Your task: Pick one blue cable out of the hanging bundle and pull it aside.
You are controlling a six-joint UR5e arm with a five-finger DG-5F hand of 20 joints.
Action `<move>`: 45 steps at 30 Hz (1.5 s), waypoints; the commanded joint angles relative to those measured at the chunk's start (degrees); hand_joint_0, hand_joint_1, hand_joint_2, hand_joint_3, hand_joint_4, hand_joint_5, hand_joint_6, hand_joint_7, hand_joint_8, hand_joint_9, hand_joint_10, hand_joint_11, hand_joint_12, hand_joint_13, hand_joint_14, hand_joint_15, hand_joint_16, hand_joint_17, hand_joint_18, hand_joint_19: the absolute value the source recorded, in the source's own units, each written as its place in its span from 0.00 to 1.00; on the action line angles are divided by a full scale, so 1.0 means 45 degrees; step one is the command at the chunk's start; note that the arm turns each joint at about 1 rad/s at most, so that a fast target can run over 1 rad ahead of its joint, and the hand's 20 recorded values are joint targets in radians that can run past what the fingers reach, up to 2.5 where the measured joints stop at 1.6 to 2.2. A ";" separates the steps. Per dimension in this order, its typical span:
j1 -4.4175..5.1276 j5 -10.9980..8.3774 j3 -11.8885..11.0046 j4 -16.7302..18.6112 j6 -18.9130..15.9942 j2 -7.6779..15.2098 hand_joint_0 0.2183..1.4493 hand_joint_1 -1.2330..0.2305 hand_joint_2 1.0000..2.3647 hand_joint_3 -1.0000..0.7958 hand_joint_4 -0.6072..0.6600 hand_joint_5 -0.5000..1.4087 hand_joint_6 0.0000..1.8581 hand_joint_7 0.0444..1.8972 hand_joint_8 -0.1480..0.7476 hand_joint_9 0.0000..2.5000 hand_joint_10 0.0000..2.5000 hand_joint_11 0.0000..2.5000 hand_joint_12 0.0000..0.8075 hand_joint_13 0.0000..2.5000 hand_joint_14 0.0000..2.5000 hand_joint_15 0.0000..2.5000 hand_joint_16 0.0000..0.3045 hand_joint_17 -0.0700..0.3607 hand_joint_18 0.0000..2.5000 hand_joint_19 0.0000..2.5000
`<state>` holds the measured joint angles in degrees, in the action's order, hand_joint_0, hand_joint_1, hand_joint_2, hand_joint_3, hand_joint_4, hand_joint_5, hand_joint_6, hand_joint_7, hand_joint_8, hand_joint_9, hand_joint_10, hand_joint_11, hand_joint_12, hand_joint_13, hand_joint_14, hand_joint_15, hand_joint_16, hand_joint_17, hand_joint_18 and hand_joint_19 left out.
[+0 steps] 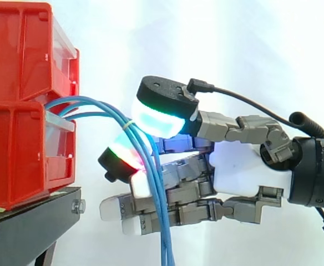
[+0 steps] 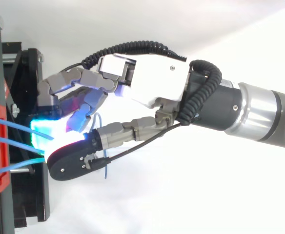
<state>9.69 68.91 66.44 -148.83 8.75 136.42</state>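
The hand (image 1: 251, 169) sits just beside the red bins (image 1: 18, 111), two glowing pads (image 1: 159, 119) pinching the blue cables (image 1: 166, 244) right off the bins' front. Its other fingers lie straight, and the cables droop below.

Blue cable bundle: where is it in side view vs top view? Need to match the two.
Side view: blue cables leave the red bins at left, arch right, pass through the pinch of the hand, then hang to the bottom edge.
Top view: blue cables run from the left edge rightward into the hand's glowing pads.
Shared landmark: the red bins, at the left in both views.
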 commanded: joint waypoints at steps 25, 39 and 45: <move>-0.0006 0.0020 0.0001 -0.0482 0.0048 -0.0139 0.28 0.30 0.00 0.31 0.60 0.21 0.44 0.65 0.46 0.46 0.01 0.16 0.42 0.30 0.00 0.11 0.12 0.36 0.23 0.11; 0.0014 0.0000 0.0001 -0.0502 -0.0011 -0.0159 0.29 0.31 0.01 0.49 0.55 0.21 0.48 0.62 0.50 0.49 0.01 0.18 0.46 0.33 0.00 0.12 0.14 0.38 0.26 0.10; 0.0014 0.0000 0.0001 -0.0580 0.0028 -0.0276 0.28 0.34 0.01 0.45 0.56 0.21 0.48 0.61 0.48 0.48 0.01 0.18 0.44 0.32 0.00 0.12 0.13 0.37 0.24 0.11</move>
<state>9.71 68.91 66.45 -151.21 8.78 135.30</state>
